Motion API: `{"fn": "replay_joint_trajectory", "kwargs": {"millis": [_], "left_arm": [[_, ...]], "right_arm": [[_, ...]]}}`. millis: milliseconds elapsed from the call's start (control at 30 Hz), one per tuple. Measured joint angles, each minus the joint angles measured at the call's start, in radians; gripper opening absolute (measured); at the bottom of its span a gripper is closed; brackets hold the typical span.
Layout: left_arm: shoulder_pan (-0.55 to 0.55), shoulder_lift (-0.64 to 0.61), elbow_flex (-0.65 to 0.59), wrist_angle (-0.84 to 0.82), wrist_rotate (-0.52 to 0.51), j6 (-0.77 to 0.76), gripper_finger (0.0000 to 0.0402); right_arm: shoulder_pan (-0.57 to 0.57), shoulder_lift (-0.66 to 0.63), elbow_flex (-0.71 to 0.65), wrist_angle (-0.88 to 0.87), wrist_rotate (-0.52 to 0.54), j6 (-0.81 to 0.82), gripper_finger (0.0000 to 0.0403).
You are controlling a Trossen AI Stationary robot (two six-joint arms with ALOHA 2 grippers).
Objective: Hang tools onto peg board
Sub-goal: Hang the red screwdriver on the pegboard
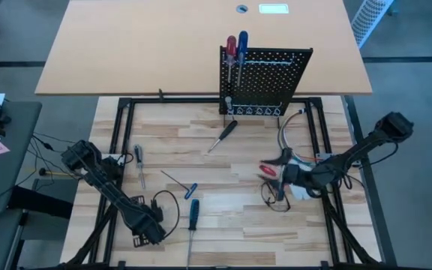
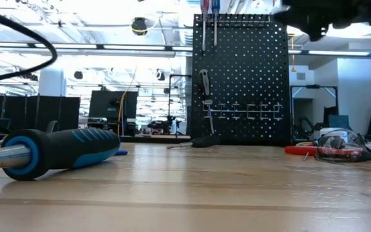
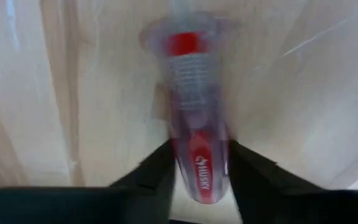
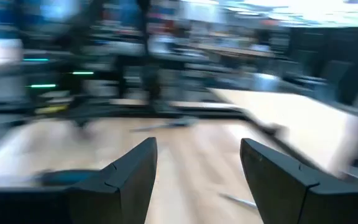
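The left gripper (image 3: 201, 163) has its jaws drawn narrow on a red-and-clear screwdriver (image 3: 191, 74), whose handle sits between the fingers (both appear to touch it) and lies on the wood ahead of them. The right gripper (image 4: 197, 168) is lifted, jaws wide and empty. The peg board (image 1: 272, 79) stands well beyond both.

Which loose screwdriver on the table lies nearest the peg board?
The black-handled screwdriver, just before the peg board; the small blue one and large blue one lie farther off.
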Motion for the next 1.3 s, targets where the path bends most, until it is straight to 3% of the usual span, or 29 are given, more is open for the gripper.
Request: {"fn": "replay_joint_trajectory", "kwargs": {"millis": [33, 100, 267, 400, 567, 967, 1300], "left_arm": [[0.007, 0.0, 0.004, -0.006, 0.001, 0.015, 0.0087], [0.025, 0.003, 0.017, -0.031, -0.003, 0.054, 0.0079], [0.113, 0.006, 0.115, -0.176, -0.118, 0.165, 0.0079], [0.209, 0.006, 0.232, -0.278, -0.216, 0.269, 0.0079], [0.329, 0.005, 0.327, -0.287, -0.307, 0.359, 0.0079], [0.486, 0.005, 0.349, -0.221, -0.327, 0.465, 0.0079], [0.497, 0.005, 0.349, -0.159, -0.33, 0.505, 0.0079]], "right_arm": [[-0.014, 0.003, 0.0, -0.001, -0.089, -0.001, 0.024], [-0.042, 0.021, 0.003, -0.005, -0.223, -0.001, 0.024], [-0.083, 0.134, 0.096, -0.095, -0.315, 0.006, 0.024], [-0.097, 0.273, 0.224, -0.186, -0.331, 0.006, 0.024], [-0.12, 0.42, 0.383, -0.331, -0.332, 0.006, 0.024], [-0.223, 0.629, 0.731, -0.733, -0.33, -0.081, 0.0209], [-0.27, 0.806, 0.889, -0.839, -0.302, -0.236, 0.0147]]}}
